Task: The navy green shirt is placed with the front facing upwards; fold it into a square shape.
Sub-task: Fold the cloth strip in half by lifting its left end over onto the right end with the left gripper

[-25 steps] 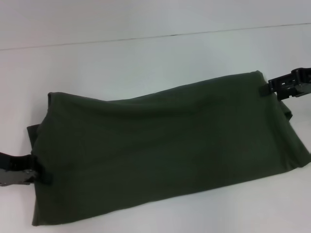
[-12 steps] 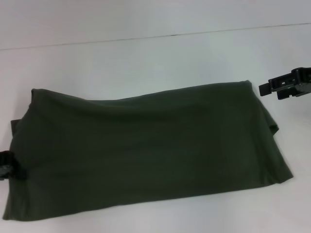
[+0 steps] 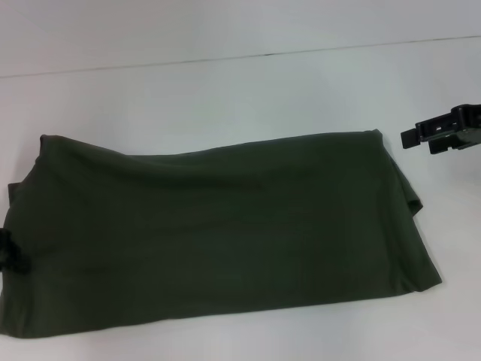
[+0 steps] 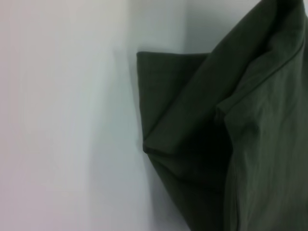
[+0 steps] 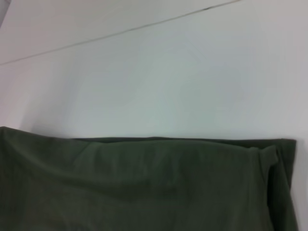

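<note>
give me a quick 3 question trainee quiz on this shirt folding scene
1. True or false: the dark olive-green cotton shirt shows a printed chest design on its upward face.
2. Which end effector is clear of the cloth? A) left B) right
3. Fill in: the shirt lies on a ____ table.

Key:
1. False; only plain green fabric shows.
2. B; the right end effector sits apart from the shirt's far right corner, while the left end effector is at its left edge.
3. White.

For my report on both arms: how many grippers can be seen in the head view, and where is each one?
2. The right gripper is above the table, just off the far right corner of the navy green shirt. The left gripper is at the shirt's left edge, mostly out of frame.
</note>
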Motion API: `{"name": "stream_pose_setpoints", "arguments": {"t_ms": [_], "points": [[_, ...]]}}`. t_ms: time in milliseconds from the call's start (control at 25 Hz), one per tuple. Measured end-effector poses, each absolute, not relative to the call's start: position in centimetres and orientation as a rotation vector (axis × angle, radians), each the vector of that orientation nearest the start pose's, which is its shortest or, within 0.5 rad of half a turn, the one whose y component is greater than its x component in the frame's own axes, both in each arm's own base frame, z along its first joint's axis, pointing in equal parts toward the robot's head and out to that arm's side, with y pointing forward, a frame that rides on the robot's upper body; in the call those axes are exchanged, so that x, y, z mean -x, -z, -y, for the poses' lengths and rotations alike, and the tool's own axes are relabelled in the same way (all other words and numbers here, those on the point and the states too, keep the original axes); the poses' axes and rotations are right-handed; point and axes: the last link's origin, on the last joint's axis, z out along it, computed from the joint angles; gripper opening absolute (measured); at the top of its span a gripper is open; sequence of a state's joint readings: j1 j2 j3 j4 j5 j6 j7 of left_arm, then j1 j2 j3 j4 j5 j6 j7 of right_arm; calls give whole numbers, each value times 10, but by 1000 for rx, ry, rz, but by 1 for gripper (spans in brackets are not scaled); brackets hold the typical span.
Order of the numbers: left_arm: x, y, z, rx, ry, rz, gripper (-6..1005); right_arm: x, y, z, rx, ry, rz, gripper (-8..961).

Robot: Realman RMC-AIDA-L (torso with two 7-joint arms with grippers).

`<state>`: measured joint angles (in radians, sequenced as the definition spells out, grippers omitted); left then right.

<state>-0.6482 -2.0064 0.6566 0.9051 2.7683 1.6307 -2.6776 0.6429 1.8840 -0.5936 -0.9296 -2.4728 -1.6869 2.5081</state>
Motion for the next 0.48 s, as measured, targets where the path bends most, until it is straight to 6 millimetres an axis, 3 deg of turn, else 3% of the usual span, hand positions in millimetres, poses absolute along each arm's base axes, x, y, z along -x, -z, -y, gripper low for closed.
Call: {"name": "stream_pose_setpoints", "arguments": {"t_ms": [480], "points": [[312, -71, -343, 1956, -211, 1948, 31, -283, -118, -366, 2213, -173, -1741, 797]]}}
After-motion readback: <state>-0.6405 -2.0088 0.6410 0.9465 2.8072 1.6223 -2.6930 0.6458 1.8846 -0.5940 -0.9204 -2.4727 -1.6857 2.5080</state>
